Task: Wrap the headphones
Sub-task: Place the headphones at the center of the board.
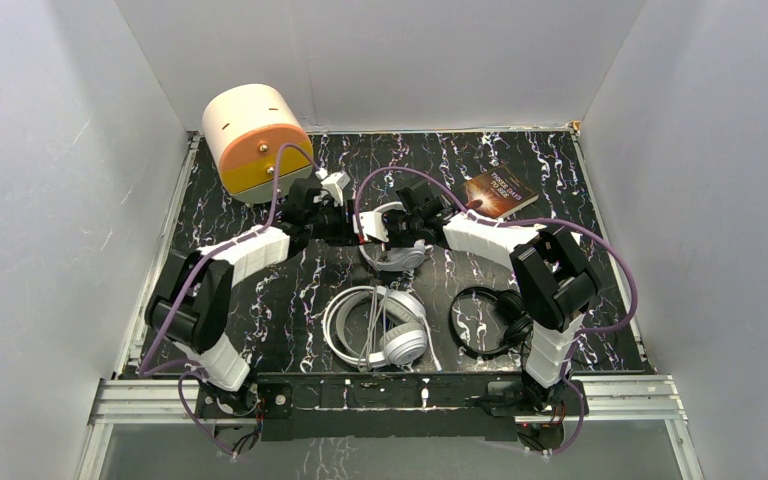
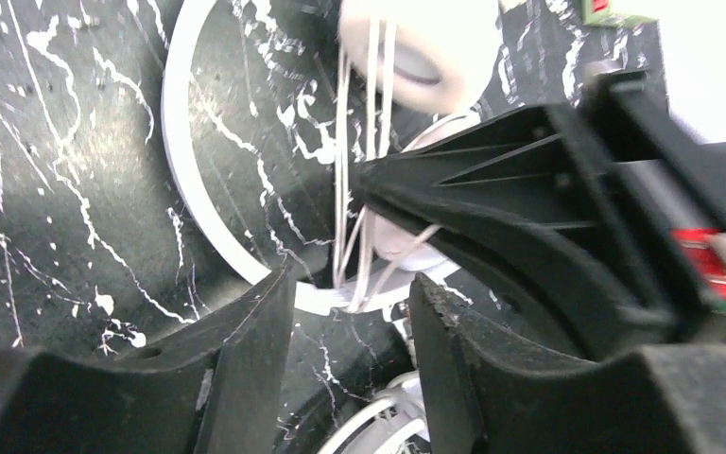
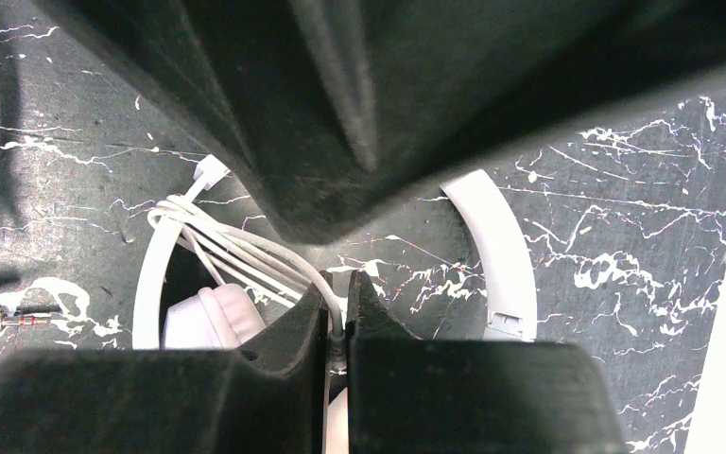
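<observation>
left end effector [image 2: 352, 284] part open around headphone cord [image 2: 342, 170] | right end effector [image 3: 337, 288] clamped on it

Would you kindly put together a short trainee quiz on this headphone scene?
1. True or false: the black pair lies on the book.
2. The right gripper is shut on: A the white cord; B the book; C nothing.
3. How many headphone pairs show in the top view?
Key: 1 false; 2 A; 3 three.
</observation>
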Available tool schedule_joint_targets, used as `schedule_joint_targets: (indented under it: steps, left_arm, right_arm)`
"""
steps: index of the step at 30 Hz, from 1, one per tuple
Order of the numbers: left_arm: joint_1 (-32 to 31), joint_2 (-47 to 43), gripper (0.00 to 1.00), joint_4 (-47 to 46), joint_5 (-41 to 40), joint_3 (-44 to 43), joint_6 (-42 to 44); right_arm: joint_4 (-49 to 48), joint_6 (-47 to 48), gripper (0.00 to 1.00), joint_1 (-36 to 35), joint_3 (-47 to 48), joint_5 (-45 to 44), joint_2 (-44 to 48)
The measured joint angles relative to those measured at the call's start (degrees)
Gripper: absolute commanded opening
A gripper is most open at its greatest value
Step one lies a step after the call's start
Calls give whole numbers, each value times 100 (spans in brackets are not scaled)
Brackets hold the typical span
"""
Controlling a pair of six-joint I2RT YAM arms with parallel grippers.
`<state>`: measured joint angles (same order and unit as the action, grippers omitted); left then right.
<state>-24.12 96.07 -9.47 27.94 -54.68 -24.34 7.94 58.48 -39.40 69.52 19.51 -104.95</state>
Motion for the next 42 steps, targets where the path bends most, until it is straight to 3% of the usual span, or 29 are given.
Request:
schedule_joint_targets:
  steps: [4,13,16,21,25,28,31,35,36,37,42]
  left_arm:
    - [0,-240,42,-70,122,-39,50]
    - [-28,498,34,-153,769,-153,28]
    - [-28,564,24,-212,872,-153,4]
    - [-35,627,22,-254,894,-247,-37]
    - [-39,721,7,-245,876,-387,-79]
    - [-52,824,1,-197,846,-538,-101]
    - [-74,922,0,-42,710,-702,-96]
    - [-74,1123,0,173,400,-848,-109]
    - [-74,1189,0,243,323,-890,-131]
    - [-74,1250,0,299,256,-920,-155]
    - [-76,1502,0,433,188,-1095,-319]
  right_arm:
    - [0,-7,3,0,0,24,2]
    - [7,-4,3,0,0,81,11]
    - [9,-4,3,0,0,90,11]
    - [39,-4,3,0,0,107,11]
    - [52,0,5,0,0,103,11]
    - [52,2,21,2,0,76,11]
    - [59,-39,48,2,0,-33,35]
    - [146,-348,69,2,0,-387,299]
    - [190,-448,89,2,0,-476,420]
    - [236,-551,98,2,0,-555,551]
    - [398,-1021,99,2,26,-826,1311]
